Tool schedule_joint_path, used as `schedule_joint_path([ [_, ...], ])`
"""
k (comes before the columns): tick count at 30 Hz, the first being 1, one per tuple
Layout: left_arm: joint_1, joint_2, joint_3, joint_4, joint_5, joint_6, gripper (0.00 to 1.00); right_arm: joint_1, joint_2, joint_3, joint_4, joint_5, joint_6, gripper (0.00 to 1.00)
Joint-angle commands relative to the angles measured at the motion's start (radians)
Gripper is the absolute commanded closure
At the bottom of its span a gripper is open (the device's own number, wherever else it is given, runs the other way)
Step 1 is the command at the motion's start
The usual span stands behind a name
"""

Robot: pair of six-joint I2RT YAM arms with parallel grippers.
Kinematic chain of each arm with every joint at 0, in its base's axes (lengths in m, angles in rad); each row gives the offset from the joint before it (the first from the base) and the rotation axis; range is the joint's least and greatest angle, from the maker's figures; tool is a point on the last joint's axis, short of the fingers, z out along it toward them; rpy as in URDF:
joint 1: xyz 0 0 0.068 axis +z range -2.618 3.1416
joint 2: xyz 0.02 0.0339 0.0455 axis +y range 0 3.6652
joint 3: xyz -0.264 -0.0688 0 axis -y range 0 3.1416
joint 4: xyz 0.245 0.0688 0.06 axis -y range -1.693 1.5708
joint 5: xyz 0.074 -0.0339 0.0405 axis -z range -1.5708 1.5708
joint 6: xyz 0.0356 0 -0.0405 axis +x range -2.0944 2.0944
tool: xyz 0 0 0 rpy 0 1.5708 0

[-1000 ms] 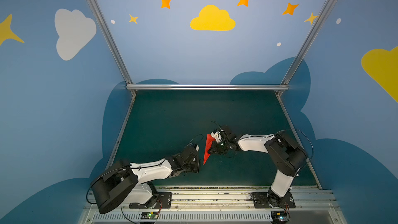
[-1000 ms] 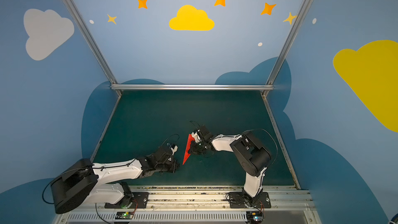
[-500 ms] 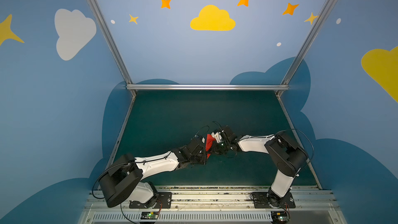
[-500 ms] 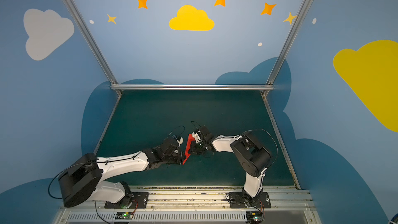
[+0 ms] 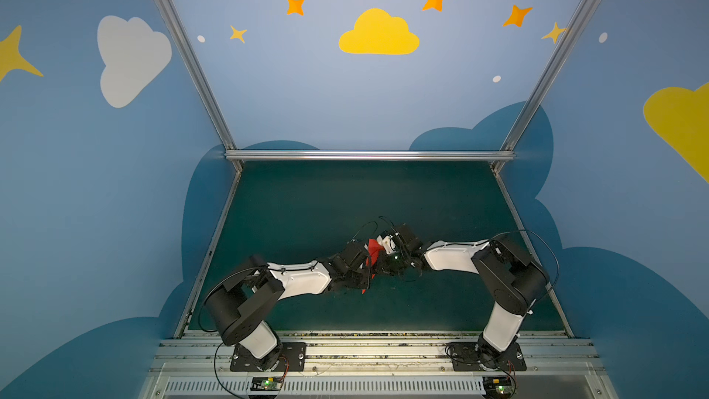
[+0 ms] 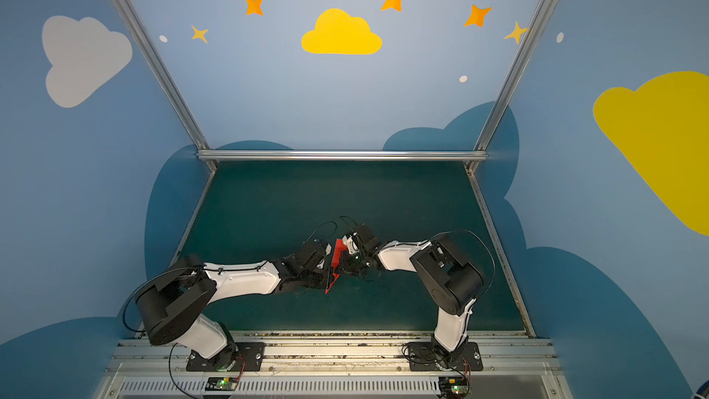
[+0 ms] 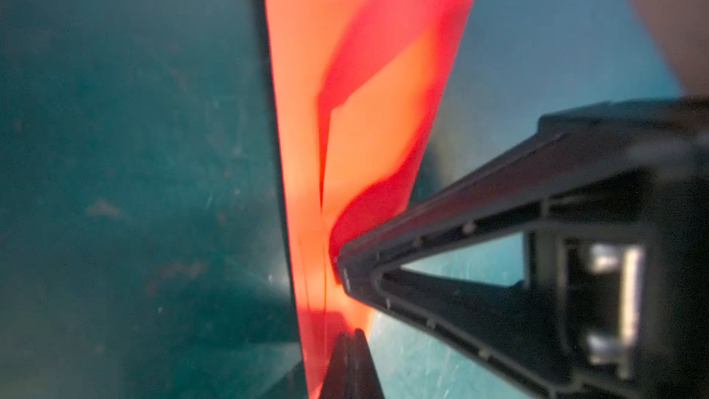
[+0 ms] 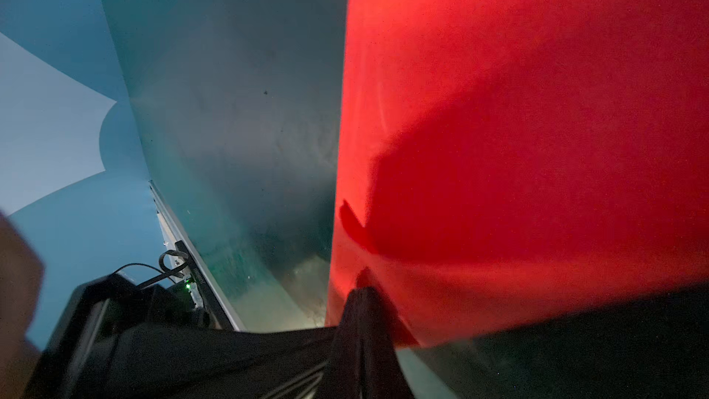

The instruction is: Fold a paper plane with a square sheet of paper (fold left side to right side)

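Note:
The square sheet of paper (image 5: 373,247) (image 6: 337,253) is red, creased and partly folded. It lies on the middle of the green mat, with a pointed tip toward the front. My right gripper (image 5: 381,264) (image 8: 364,293) is shut on one edge of it, and the red paper (image 8: 518,109) fills much of the right wrist view. My left gripper (image 5: 366,272) (image 7: 351,335) is shut, its tips down on top of the paper (image 7: 364,128). In the left wrist view the right gripper's black finger (image 7: 441,232) meets the sheet from the side.
The green mat (image 5: 307,205) is walled in by blue panels. A metal rail (image 5: 368,155) runs along its back and a slotted rail (image 5: 364,347) with both arm bases along its front. Both forearms meet at the mat's middle.
The left arm has swung in from the front left, bringing its shut gripper up to the paper. The right arm has kept the sheet in the same place.

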Motion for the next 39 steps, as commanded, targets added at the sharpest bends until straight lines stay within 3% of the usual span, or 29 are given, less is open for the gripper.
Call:
schedule_joint_path([
  [1,0.004,0.044,-0.011,0.007,0.01,0.017,0.97,0.012,0.036,-0.023,-0.141,0.038,0.001,1.0],
  [8,0.007,0.054,-0.053,0.03,0.012,0.011,0.97,-0.04,-0.093,0.081,-0.227,-0.004,-0.078,1.0],
  [16,0.008,0.058,-0.061,0.036,0.023,0.016,0.97,-0.097,-0.228,0.085,-0.353,0.033,-0.212,1.0],
  [23,0.008,0.064,-0.054,0.03,0.026,0.026,0.97,-0.07,-0.169,0.079,-0.343,0.032,-0.293,1.0],
  [39,0.009,0.063,-0.058,0.023,0.026,0.037,0.97,0.005,-0.023,0.149,-0.304,0.045,-0.28,1.0],
])
